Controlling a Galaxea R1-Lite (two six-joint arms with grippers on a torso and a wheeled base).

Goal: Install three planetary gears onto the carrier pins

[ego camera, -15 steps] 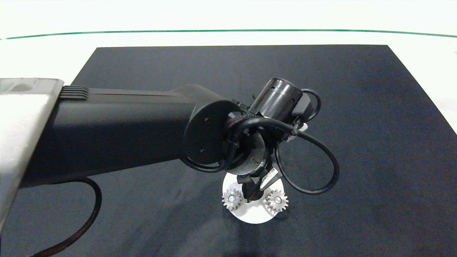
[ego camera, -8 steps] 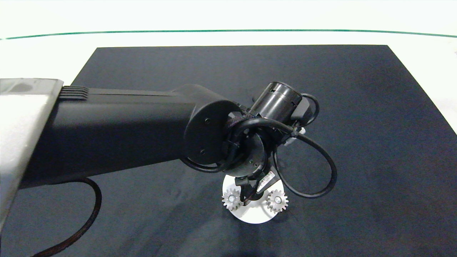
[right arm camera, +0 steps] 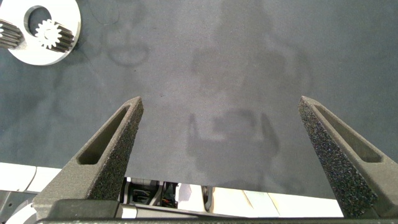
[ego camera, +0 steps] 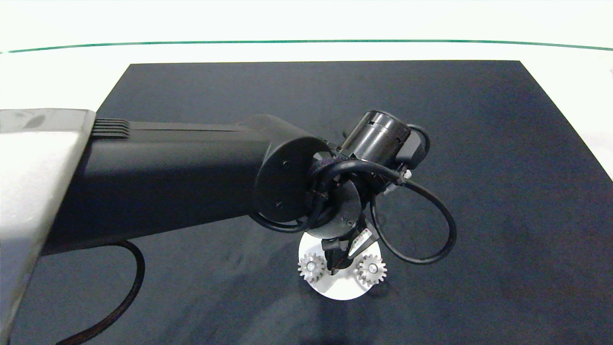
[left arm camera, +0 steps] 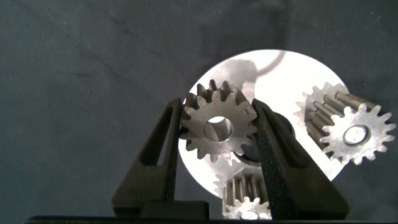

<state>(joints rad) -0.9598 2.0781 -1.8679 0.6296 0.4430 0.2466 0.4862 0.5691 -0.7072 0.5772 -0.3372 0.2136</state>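
Head view: the left arm had shifted slightly right since the frame a second earlier, its left gripper (ego camera: 338, 256) low over the white disc (ego camera: 340, 290). Two planetary gears (ego camera: 311, 267) sat on pins.

Left wrist view: the fingers (left arm camera: 163, 149) clamped the third gear (left arm camera: 218, 128) above the disc.

Right wrist view: the right gripper (right arm camera: 225, 146) stood wide apart, empty, over the dark mat (right arm camera: 249, 74).

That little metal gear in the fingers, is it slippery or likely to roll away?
The gear looks like rigid metal, probably heavy for its size. Its teeth bite the left gripper's padded fingers, so slipping seems unlikely. Dropped on edge, it might roll.
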